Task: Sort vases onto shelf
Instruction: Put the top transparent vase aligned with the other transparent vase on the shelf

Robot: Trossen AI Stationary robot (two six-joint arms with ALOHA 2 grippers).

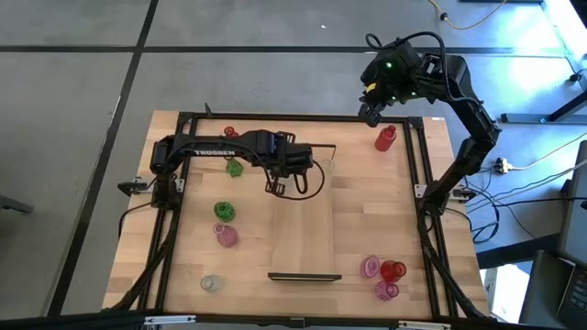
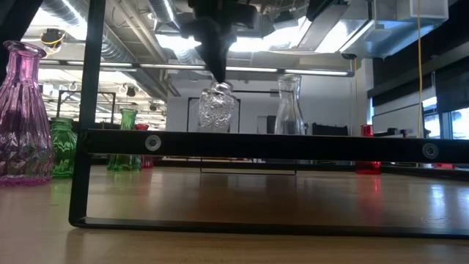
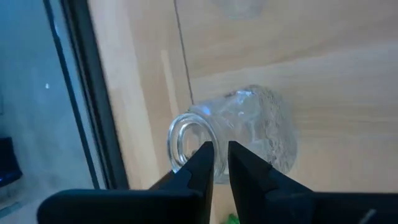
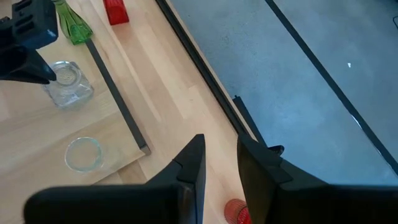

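One claw, the left gripper (image 3: 216,163), pinches the rim of a clear vase (image 3: 249,130) over the shelf (image 1: 307,225) near 12 o'clock. The right gripper (image 4: 219,163) waits at 1 o'clock, parted a little.

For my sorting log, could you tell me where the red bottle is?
In the high view, the red bottle stands at the table's far right corner, just below the right gripper.

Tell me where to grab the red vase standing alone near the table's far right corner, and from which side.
Grip the red vase by its narrow neck, coming straight down from above. It appears to stand upright with nothing beside it, and its body is wider than its neck, so the neck looks the easier fit for the fingers. The right gripper hovers closest, just beyond it.
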